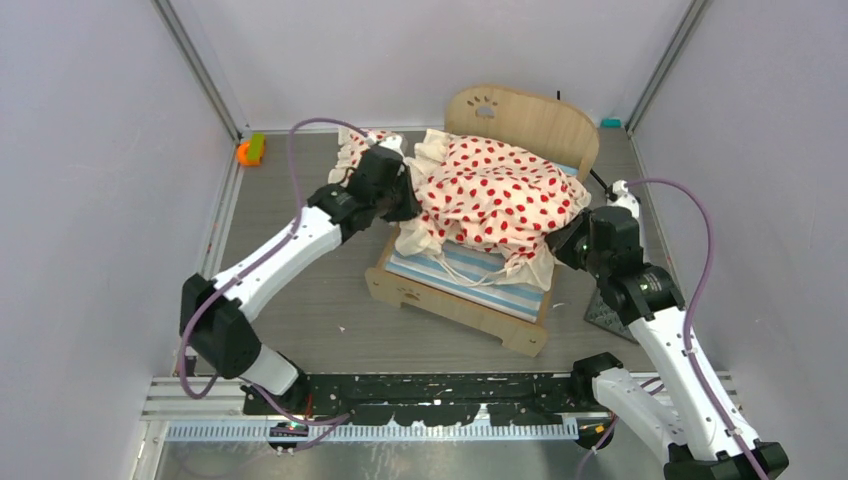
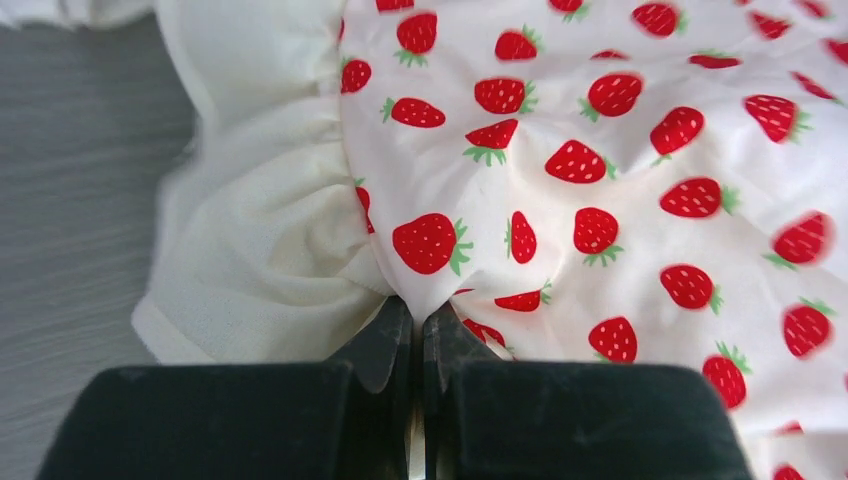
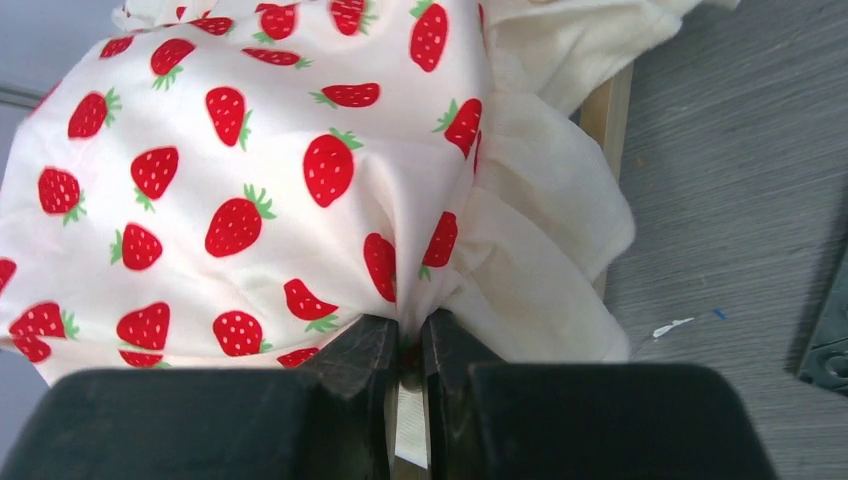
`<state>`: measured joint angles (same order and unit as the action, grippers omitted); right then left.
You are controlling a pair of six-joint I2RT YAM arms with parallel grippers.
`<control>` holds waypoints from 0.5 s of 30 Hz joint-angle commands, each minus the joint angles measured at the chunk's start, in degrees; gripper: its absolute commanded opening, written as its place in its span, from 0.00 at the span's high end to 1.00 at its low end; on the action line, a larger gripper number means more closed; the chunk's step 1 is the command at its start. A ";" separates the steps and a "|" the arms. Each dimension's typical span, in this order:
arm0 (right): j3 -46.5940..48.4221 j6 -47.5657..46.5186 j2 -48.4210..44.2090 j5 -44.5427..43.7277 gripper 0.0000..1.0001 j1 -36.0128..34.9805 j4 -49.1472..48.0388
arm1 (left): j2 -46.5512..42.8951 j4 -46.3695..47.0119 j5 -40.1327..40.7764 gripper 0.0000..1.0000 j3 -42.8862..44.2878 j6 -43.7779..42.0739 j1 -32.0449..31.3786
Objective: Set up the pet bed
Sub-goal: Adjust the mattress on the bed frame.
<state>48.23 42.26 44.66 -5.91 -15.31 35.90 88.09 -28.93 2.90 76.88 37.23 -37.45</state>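
Blanket [image 1: 490, 195] lies in a big lumpy heap on the pet bed [image 1: 520, 122] in the view from above. It is cream with red spots and a frilly edge. The pet bed stands near the middle of the gray table [image 1: 300, 300], with its tall end board far from the arms and its low end board near them. A mattress [image 1: 470, 272] with blue and white stripes peeks out under the blanket at the low end. The left gripper [image 1: 405, 200] is at the left side of the heap and the right gripper [image 1: 562, 243] is at the right side. Both touch the blanket. A small orange thing [image 1: 250, 150] sits by the far left wall, well apart from the bed. A dark mat [image 1: 605, 315] lies just beside the right arm.

From the left wrist, the red spots turn out to be strawberries. The left gripper [image 2: 418, 315] is squeezed tight on a fold of the blanket [image 2: 600, 150], right where the frilly edge meets the strawberry cloth. The frilly edge hangs to the left over the table [image 2: 70, 200].

From the right wrist, the right gripper [image 3: 408, 330] pinches a bunch of the blanket [image 3: 250, 170] between its two fingers. A strip of light wood from the pet bed [image 3: 606, 110] shows behind the frilly edge. The table [image 3: 740, 150] is on the right, with a corner of the dark mat [image 3: 830, 345] at the edge.
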 commanded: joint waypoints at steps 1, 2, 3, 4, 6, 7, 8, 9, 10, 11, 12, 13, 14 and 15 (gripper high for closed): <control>7.04 -6.00 -0.05 -1.88 0.85 0.06 6.90 | -6.56 -6.05 3.55 1.00 8.19 -8.48 1.06; 8.34 -7.03 0.07 -1.38 0.85 0.07 8.01 | -6.67 -7.71 3.52 1.00 10.26 -10.21 1.13; 9.44 -7.82 0.16 -1.00 0.84 0.02 9.02 | -6.61 -9.25 3.49 1.00 11.89 -11.90 1.13; 10.51 -8.63 0.45 -0.79 0.83 0.02 10.27 | -6.50 -10.77 3.52 1.00 13.28 -13.70 1.12; 12.46 -10.06 0.71 -1.15 0.81 0.02 12.54 | -6.17 -13.17 4.49 1.00 15.68 -16.83 1.09; 13.29 -11.03 0.98 -1.45 0.80 0.02 13.69 | -6.04 -14.37 5.32 1.00 16.47 -18.29 1.15; 14.22 -11.63 1.34 -2.09 0.80 0.06 14.87 | -6.00 -15.03 6.04 1.00 17.14 -19.17 1.15; 14.95 -12.12 1.67 -2.81 0.79 0.02 16.11 | -5.99 -15.40 6.43 1.00 17.65 -19.81 1.25; 15.57 -12.66 2.01 -3.65 0.79 0.02 17.19 | -5.87 -15.85 6.50 1.00 18.09 -20.36 1.40; 16.18 -13.03 2.46 -4.38 0.79 0.04 18.25 | -5.67 -16.24 6.46 1.00 18.63 -20.74 1.56; 16.68 -13.56 2.82 -5.01 0.79 0.06 19.32 | -5.51 -16.70 6.32 1.00 19.11 -21.05 1.53; 17.25 -13.91 3.22 -5.68 0.79 0.02 20.31 | -5.47 -17.26 6.00 1.00 19.70 -21.40 1.57; 17.84 -14.34 3.54 -6.17 0.79 0.03 21.30 | -5.54 -17.71 5.61 1.00 20.09 -21.87 1.57; 18.38 -14.78 3.87 -6.51 0.78 0.02 22.20 | -5.74 -18.20 5.22 1.00 20.29 -22.25 1.58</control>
<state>63.18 31.22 47.55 -8.14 -15.31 52.49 82.98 -43.83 6.66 93.73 19.38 -36.53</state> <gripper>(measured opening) 0.213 0.024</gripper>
